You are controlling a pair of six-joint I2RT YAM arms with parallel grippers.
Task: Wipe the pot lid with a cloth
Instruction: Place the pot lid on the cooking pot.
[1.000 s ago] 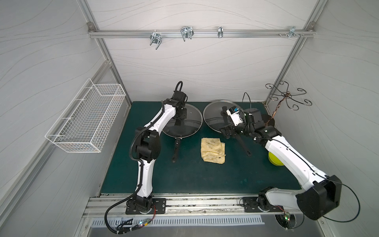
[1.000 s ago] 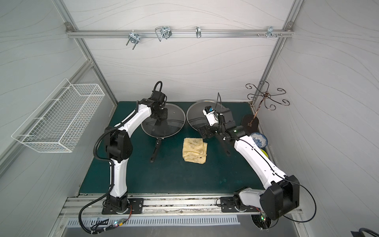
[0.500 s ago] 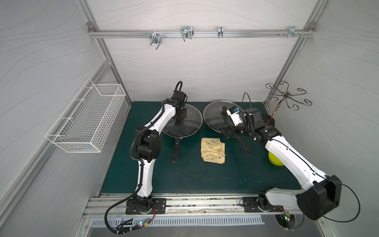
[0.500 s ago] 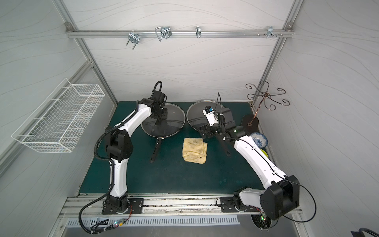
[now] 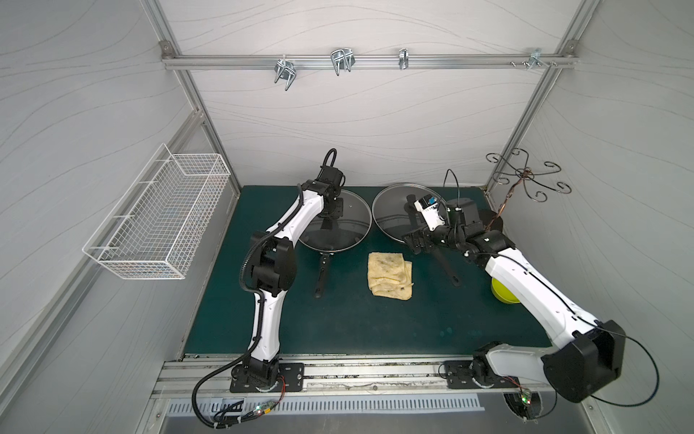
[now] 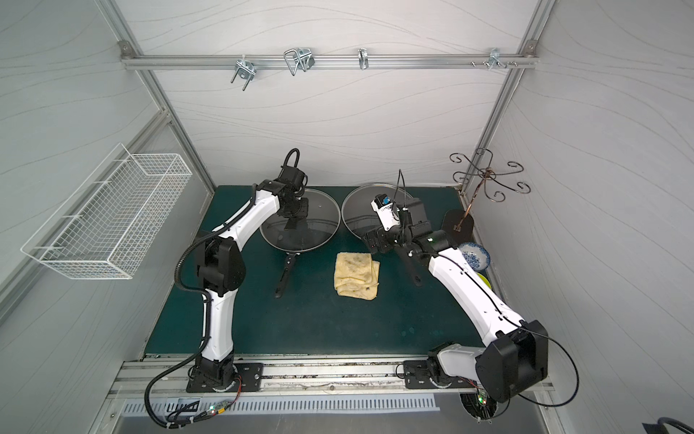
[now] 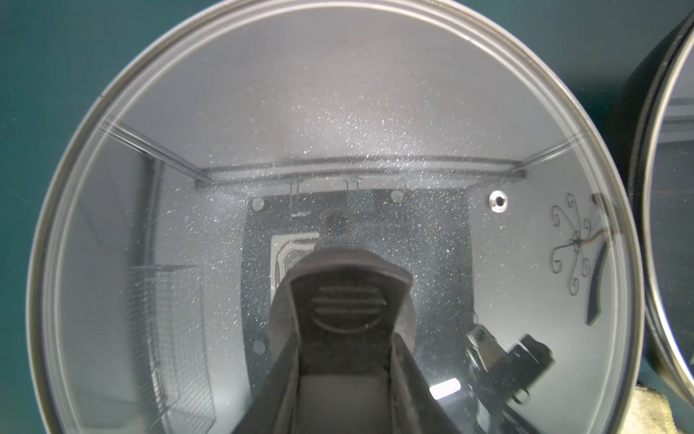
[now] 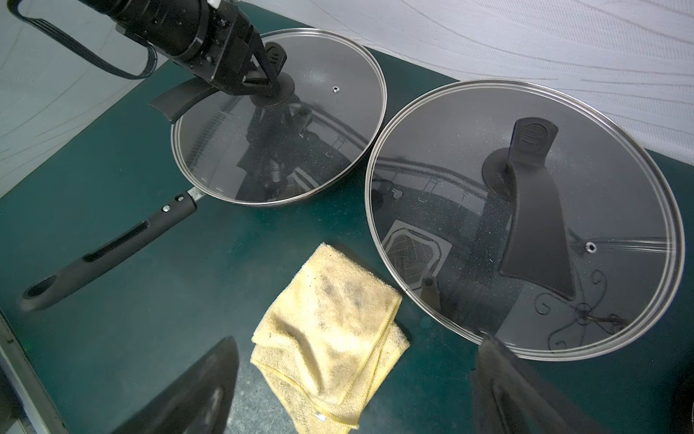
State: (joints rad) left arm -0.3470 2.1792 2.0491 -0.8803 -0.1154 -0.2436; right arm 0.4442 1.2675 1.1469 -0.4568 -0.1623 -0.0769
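Near the wide-open right tool lies the cloth; left tool clamps a lid handle.

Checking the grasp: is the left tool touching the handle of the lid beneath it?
Touching. Right wrist view shows the left tool closed on the lid handle.

Cloth flat on mat, mid-table, pale yellow w/ grey stains, untouched. L gripper down on handle of L lid; lid sits on pan; handle gripped. R gripper at near rim of R lid, near cloth, no contact. Green bowl partly under R arm. Wire basket on L wall.
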